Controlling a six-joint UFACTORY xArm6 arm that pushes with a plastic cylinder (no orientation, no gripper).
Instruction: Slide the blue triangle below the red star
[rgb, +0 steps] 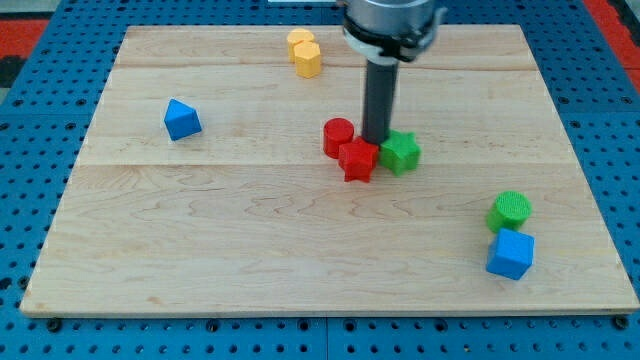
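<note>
The blue triangle (182, 119) sits on the wooden board at the view's left, far from the other blocks. The red star (358, 159) lies near the board's middle, touching a red cylinder (339, 136) on its upper left and a green star (400, 152) on its right. My tip (376, 141) is down on the board just above the red star, in the nook between the red cylinder and the green star. It is far to the right of the blue triangle.
Two yellow blocks (305, 53) stand together at the view's top. A green cylinder (510, 210) and a blue cube (511, 254) sit at the lower right. The wooden board (200, 250) lies on a blue pegboard.
</note>
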